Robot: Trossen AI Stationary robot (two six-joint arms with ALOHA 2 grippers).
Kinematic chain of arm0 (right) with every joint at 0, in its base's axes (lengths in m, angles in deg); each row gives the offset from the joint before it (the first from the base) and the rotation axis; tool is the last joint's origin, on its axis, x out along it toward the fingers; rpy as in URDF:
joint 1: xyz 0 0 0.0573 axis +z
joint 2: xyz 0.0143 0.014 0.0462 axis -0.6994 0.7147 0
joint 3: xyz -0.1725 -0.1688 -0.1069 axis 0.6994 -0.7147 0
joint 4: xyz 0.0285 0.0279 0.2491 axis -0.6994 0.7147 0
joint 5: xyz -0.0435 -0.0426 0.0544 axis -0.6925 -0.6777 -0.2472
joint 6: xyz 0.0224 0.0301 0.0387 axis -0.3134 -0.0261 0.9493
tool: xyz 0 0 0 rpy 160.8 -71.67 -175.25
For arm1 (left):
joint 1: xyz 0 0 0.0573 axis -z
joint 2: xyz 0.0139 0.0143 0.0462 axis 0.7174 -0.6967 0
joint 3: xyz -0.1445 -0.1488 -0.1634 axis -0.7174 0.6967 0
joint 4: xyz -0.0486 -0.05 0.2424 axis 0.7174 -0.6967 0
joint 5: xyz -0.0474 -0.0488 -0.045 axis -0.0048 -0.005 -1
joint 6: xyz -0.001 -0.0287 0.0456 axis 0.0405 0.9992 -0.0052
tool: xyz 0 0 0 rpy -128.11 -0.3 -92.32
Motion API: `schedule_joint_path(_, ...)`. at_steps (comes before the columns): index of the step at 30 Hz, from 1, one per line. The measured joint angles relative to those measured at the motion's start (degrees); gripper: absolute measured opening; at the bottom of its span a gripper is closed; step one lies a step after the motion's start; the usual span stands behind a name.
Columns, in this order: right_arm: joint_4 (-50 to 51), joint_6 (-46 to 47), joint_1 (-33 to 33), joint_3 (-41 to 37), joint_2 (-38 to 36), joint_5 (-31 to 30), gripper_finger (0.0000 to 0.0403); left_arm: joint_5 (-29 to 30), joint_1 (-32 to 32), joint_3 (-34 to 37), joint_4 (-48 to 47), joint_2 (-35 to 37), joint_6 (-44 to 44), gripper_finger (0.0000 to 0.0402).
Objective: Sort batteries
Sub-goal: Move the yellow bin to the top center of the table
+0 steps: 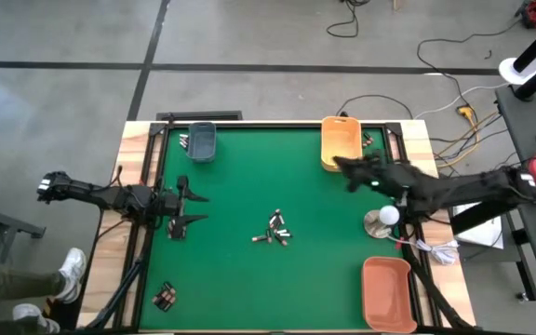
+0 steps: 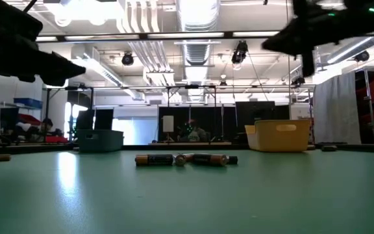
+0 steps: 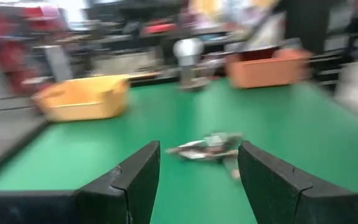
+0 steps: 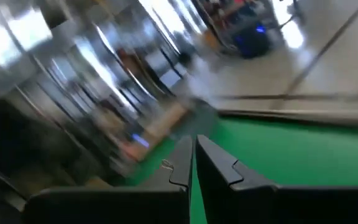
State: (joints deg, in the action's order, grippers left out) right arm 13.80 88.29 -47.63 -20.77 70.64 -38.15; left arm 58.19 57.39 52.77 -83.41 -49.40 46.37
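**Centre-frame cluster of cells on a green surface, both arms off it**

Near the middle of the high view, slightly right of centre, the batteries [image 1: 275,229] lie in a loose heap on the green surface [image 1: 249,186]. From the low view they show as dark and silvery cells [image 2: 186,158] lying end to end on the mat. A second small group of cells [image 1: 165,297] sits at the lower left corner, on the green just inside its edge.

Three bins stand at the borders: a grey-blue bin [image 1: 201,141] at the upper left, a yellow-orange bin [image 1: 340,141] at the upper right, and an orange bin [image 1: 386,291] at the lower right.

The left gripper [image 1: 191,209] is at the left edge of the frame, pointing inward toward the heap, its jaws half open with nothing between them; its wrist view looks past both fingers [image 3: 138,171] to the cells well ahead. The right gripper [image 1: 347,172] hangs at the upper right, just below the yellow-orange bin, jaws pressed together and empty, as the right wrist view shows [image 4: 192,163].

Around the surface is grey concrete floor with cables [image 1: 454,84] trailing at the upper right. A person's shoe [image 1: 71,268] shows at the lower left. The low view looks into a large hall with ceiling ducts [image 2: 197,19] and strip lights.
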Motion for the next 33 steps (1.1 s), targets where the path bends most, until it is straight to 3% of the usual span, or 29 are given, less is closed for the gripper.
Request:
schedule_joint_path(4,23.5,-10.0,-3.1,15.4,11.6,3.7,0.0028,9.7,0.0,0.0,1.7,0.1,2.3,0.0196)
schedule_joint_path(8,53.9,-15.7,-8.5,30.1,21.5,12.9,0.0071,10.4,0.0,0.0,5.1,-0.2,14.9,0.0196)
schedule_joint_path(13,73.3,-29.0,-14.0,41.3,30.6,19.5,0.0136,10.5,0.0,0.0,8.5,-0.1,27.9,0.0196)
schedule_joint_path(17,76.7,-36.1,-19.0,44.8,36.0,25.8,0.0174,10.5,0.0,0.0,10.4,-0.2,29.3,0.0196)
schedule_joint_path(22,76.4,-39.2,-24.9,46.8,41.0,26.7,0.0195,10.2,0.0,0.0,13.8,-0.3,40.0,0.0196)
schedule_joint_path(25,76.3,-38.4,-26.8,47.6,43.6,26.7,0.0194,10.2,0.0,0.0,14.1,-0.3,46.5,0.0196)
schedule_joint_path(33,75.4,-34.6,-27.2,47.6,51.2,26.4,0.0168,10.2,0.0,0.0,14.0,-1.1,46.7,0.0196)
